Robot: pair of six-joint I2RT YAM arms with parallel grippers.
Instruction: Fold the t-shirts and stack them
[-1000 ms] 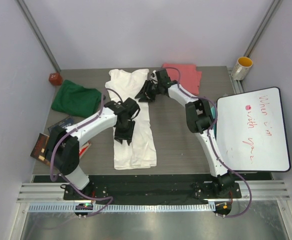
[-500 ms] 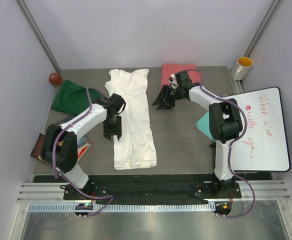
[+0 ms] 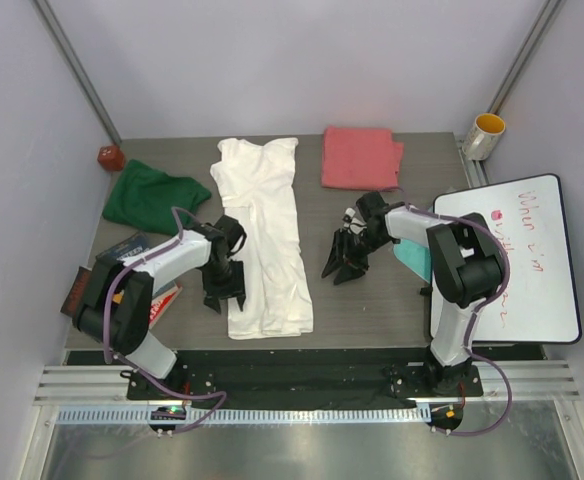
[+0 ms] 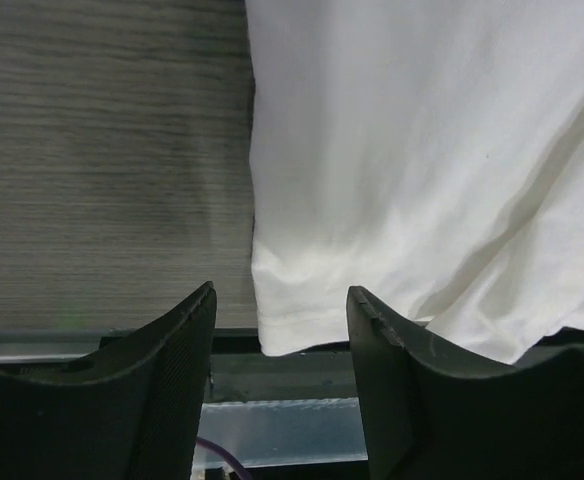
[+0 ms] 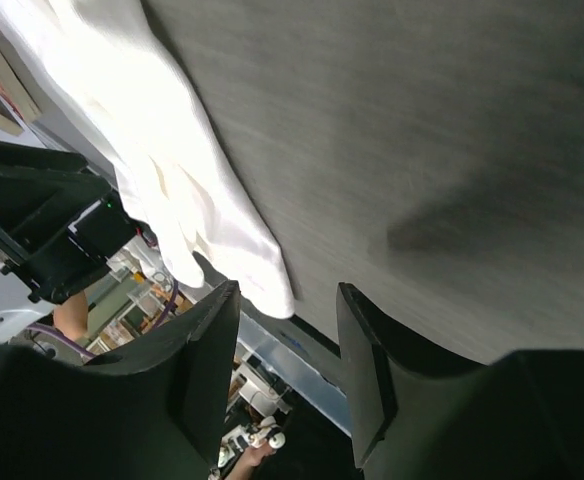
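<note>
grey table (image 3: 372, 300) w/ white tee (image 3: 267, 245), green tee (image 3: 149, 197), pink tee (image 3: 360, 157), books (image 3: 126, 247)

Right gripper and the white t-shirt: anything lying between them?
Nothing. The top external view shows only bare table between the right gripper and the white t-shirt.
</note>
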